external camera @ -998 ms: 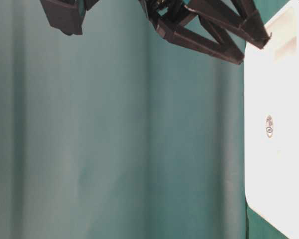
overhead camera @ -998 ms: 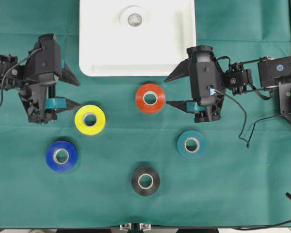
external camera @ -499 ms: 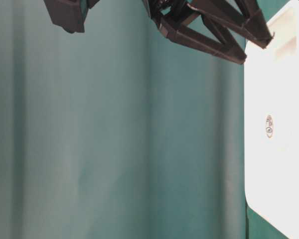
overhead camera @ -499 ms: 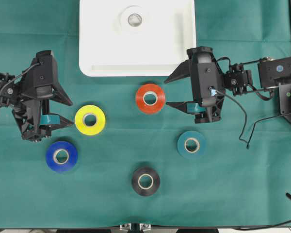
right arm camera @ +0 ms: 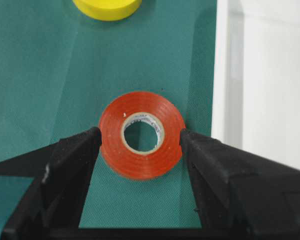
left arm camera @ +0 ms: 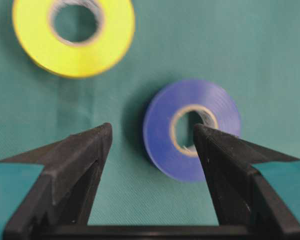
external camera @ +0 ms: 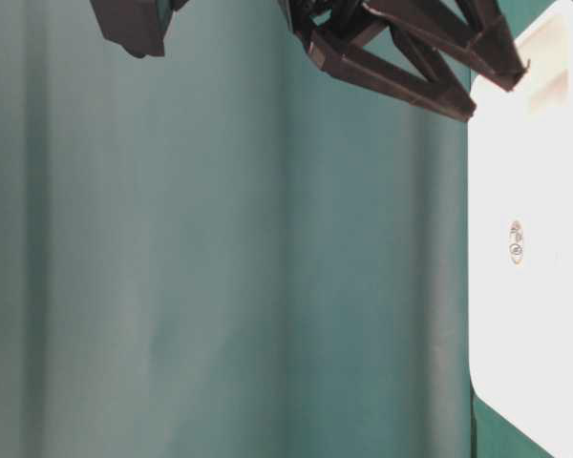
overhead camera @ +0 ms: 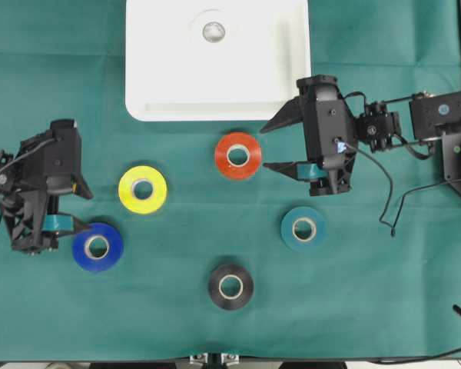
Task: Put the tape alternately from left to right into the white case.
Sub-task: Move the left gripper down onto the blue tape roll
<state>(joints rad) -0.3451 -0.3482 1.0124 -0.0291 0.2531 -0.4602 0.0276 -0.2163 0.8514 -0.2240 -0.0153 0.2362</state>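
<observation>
The white case (overhead camera: 215, 92) lies at the back centre with a white roll (overhead camera: 213, 31) in it. On the green cloth lie a red roll (overhead camera: 237, 155), a yellow roll (overhead camera: 142, 189), a blue roll (overhead camera: 97, 247), a teal roll (overhead camera: 303, 229) and a black roll (overhead camera: 230, 287). My left gripper (overhead camera: 88, 209) is open just left of the blue roll (left arm camera: 160, 145), its right finger (left arm camera: 225, 160) overlapping the core in the wrist view. My right gripper (overhead camera: 264, 146) hovers open at the red roll's right edge; the red roll (right arm camera: 140, 162) shows between its fingertips.
The case's rim (right arm camera: 270, 75) runs close behind the right gripper's fingertips. The yellow roll (left arm camera: 75, 37) lies beyond the left gripper (left arm camera: 152, 129). In the table-level view black gripper fingers (external camera: 401, 52) hang above the cloth beside the case (external camera: 530, 315).
My left arm has drawn back toward the near left, from beside the yellow roll to beside the blue one, staying open. The right gripper has barely shifted.
</observation>
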